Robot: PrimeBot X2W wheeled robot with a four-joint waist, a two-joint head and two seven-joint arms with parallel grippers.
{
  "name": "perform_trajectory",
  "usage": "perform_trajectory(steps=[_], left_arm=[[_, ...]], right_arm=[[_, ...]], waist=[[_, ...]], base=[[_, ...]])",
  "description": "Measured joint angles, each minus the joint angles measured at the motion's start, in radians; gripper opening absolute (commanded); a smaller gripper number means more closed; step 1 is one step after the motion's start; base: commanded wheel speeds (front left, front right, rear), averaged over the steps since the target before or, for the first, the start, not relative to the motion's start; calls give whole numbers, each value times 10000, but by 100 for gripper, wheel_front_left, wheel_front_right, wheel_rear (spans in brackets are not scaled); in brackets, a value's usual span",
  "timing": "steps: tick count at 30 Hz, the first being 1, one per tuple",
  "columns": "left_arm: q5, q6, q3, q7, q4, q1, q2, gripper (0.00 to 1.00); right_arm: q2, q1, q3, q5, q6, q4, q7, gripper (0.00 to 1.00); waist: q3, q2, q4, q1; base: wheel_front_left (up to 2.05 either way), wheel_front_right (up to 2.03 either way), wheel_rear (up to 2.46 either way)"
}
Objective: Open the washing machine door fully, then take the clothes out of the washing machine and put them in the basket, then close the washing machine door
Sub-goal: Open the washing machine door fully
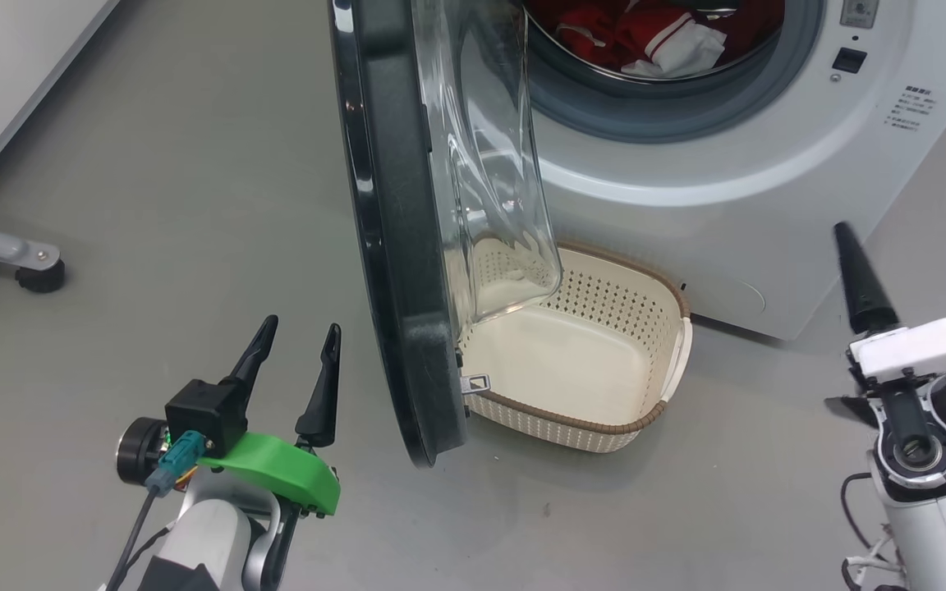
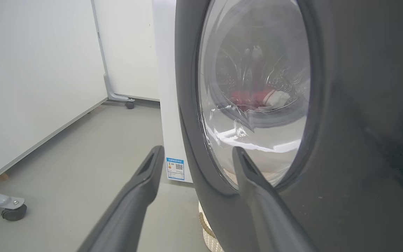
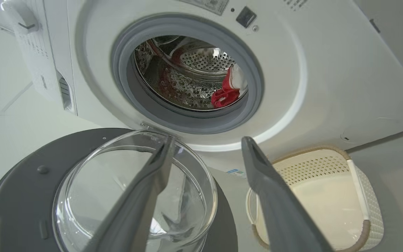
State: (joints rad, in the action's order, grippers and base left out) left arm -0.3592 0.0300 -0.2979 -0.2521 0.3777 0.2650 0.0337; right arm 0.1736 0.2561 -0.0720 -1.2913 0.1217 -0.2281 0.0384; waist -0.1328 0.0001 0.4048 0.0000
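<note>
Grey floor (image 1: pixel 153 164); washing machine door (image 1: pixel 391 246) half-open, centre frame, just right of nearer left gripper (image 1: pixel 302 326); right gripper (image 3: pixel 207 140) well apart. Both spread, empty.

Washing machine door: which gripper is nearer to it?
Left. The left gripper hovers just outside the door; the right gripper is beyond the basket, on the door's glass side.

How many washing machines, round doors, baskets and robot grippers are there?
washing machine: 1
washing machine door: 1
basket: 1
grippers: 2 (left gripper, right gripper)
Total: 5
</note>
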Motion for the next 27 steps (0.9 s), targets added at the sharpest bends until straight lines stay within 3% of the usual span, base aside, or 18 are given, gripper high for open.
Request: perform_trajectory(steps=[7, 11, 15, 24, 27], left_arm=[[4, 0, 25, 0, 4, -4, 0, 100], [50, 2, 23, 0, 10, -9, 0, 100], [79, 2, 23, 0, 29, -37, 0, 100], [79, 13, 25, 0, 82, -209, 0, 100], [90, 13, 29, 0, 82, -209, 0, 100]], right_arm=[[1145, -22, -1045, 3530, 2, 669, -2176, 100], [1396, -196, -1565, 5079, 2, 625, -3229, 100], [1517, -430, -1768, 6399, -59, 359, -3156, 100], [1191, -978, -2027, 7793, -1174, -261, -2989, 100], [940, -1047, -1900, 8048, -1348, -247, -2987, 100]], waist=[[112, 0, -73, 0], [161, 0, -88, 0], [231, 0, -102, 0], [369, -1, -128, 0], [373, 0, -131, 0]], base=[[0, 0, 0], [0, 0, 0], [0, 0, 0], [0, 0, 0], [0, 0, 0]])
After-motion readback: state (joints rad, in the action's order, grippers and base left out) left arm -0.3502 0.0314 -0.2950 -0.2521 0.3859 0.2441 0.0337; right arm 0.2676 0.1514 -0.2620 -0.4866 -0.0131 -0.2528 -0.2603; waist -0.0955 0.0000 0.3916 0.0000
